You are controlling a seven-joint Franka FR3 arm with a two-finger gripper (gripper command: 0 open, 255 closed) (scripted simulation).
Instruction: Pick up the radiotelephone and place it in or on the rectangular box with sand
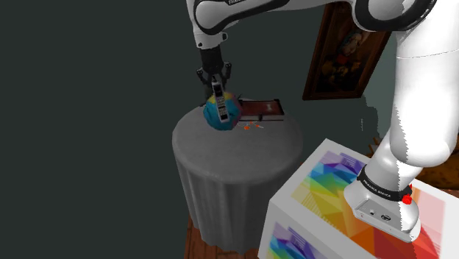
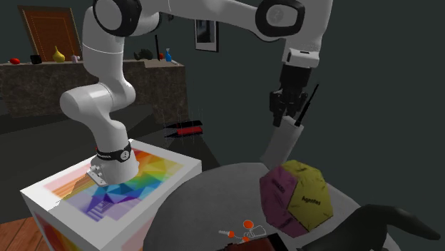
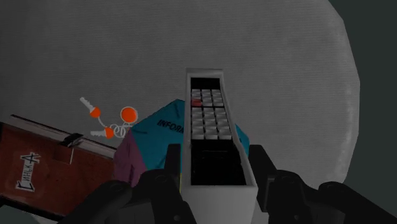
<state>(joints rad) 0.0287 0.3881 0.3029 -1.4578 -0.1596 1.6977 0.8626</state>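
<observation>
My gripper (image 1: 216, 90) is shut on the radiotelephone (image 1: 219, 108), a pale grey handset with a dark keypad, and holds it in the air above the round table. In the wrist view the radiotelephone (image 3: 213, 127) stands clasped between the black fingers (image 3: 263, 167). From the second exterior view the handset (image 2: 284, 142) hangs below the gripper (image 2: 289, 118), its thin black antenna pointing up. The rectangular box (image 1: 261, 110) is reddish brown and lies at the far side of the table; the box (image 3: 44, 159) is off to one side of the gripper.
A many-sided coloured ball (image 1: 226, 116) sits on the grey-clothed table (image 1: 235, 154) right under the handset. Small orange and white trinkets (image 1: 252, 126) lie between ball and box. The stand (image 1: 346, 213) is at the shoulder view's lower right.
</observation>
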